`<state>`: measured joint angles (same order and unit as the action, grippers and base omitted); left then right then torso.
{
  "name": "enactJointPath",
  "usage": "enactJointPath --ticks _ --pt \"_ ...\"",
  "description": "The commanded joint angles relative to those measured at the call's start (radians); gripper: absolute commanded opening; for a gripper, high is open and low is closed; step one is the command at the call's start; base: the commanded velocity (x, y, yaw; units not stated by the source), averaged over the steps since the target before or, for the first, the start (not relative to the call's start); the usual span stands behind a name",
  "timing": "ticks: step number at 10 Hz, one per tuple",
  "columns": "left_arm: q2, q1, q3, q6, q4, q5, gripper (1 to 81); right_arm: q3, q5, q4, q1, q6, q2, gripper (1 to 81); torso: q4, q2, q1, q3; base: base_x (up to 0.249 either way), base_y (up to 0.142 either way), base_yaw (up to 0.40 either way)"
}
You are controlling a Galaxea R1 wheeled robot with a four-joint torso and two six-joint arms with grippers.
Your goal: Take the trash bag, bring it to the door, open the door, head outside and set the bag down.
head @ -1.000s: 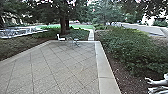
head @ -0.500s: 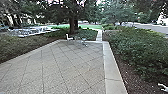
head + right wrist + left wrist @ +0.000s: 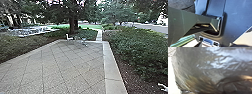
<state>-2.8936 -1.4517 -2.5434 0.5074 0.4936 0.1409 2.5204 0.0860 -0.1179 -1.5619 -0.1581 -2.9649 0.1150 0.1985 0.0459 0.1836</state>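
We face trees (image 3: 72,15) beyond a broad yard (image 3: 57,67) paved in a diagonal grid, with a strip of green lawn (image 3: 87,26) behind them. On our right, past the yard's pale border (image 3: 111,67), runs a dense bed of shrubs (image 3: 145,47), and a grey road (image 3: 147,27) lies farther off. A narrow path (image 3: 99,35) leads away from the yard's far edge. Near that edge we see a white chair (image 3: 69,37), just beside some blurred furniture (image 3: 83,42). Close in front of our left wrist camera is the trash bag (image 3: 205,69), dark, glossy and creased, with brownish patches; we cannot tell whether it hangs or rests. Nor can we tell whether the left tool or the right tool is spread, pressed together or pinching anything.
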Motion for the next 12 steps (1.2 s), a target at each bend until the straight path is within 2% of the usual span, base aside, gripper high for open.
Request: enactJointPath --ticks 1,3,4,6,7,8,9,10,12 --pt "0.13 0.157 0.103 0.0 0.11 0.143 1.0 -0.086 0.072 0.0 0.033 -0.005 0.045 81.1 0.0 0.0 0.0 0.093 0.0 0.0 0.0" --pt "0.2 0.265 0.132 0.0 0.191 0.187 1.0 -0.079 0.066 -0.002 0.032 -0.005 0.044 81.1 0.0 0.0 -0.001 0.13 0.0 0.0 0.0" --pt "0.226 0.318 0.127 0.0 0.232 0.244 1.0 -0.075 0.064 -0.003 0.032 -0.005 0.042 81.1 0.0 0.0 0.0 0.163 0.0 0.0 0.0" --pt "0.246 0.414 0.115 0.002 0.286 0.29 1.0 -0.071 0.061 -0.005 0.03 -0.005 0.042 81.1 0.0 0.0 0.0 0.23 0.0 0.0 0.0" --pt "0.244 0.454 0.101 0.0 0.299 0.308 1.0 -0.069 0.061 -0.005 0.03 -0.005 0.041 81.1 0.0 0.0 0.0 0.268 0.0 0.0 0.0" --pt "0.243 0.497 0.078 -0.001 0.316 0.344 1.0 -0.069 0.061 -0.003 0.03 -0.005 0.041 81.1 0.0 -0.001 0.001 0.28 0.0 0.0 0.0" --pt "0.243 0.541 0.046 -0.001 0.341 0.377 1.0 -0.066 0.061 -0.005 0.029 -0.005 0.041 81.1 0.0 -0.001 0.001 0.242 0.0 0.0 0.0" --pt "0.24 0.584 0.006 -0.001 0.361 0.411 1.0 -0.062 0.061 -0.006 0.025 -0.005 0.041 81.1 0.0 -0.001 0.001 0.261 0.0 0.0 0.0" --pt "0.224 0.665 -0.069 -0.004 0.378 0.482 1.0 -0.054 0.058 -0.009 0.021 -0.005 0.037 81.1 0.0 -0.002 0.001 0.273 0.0 0.0 0.0"
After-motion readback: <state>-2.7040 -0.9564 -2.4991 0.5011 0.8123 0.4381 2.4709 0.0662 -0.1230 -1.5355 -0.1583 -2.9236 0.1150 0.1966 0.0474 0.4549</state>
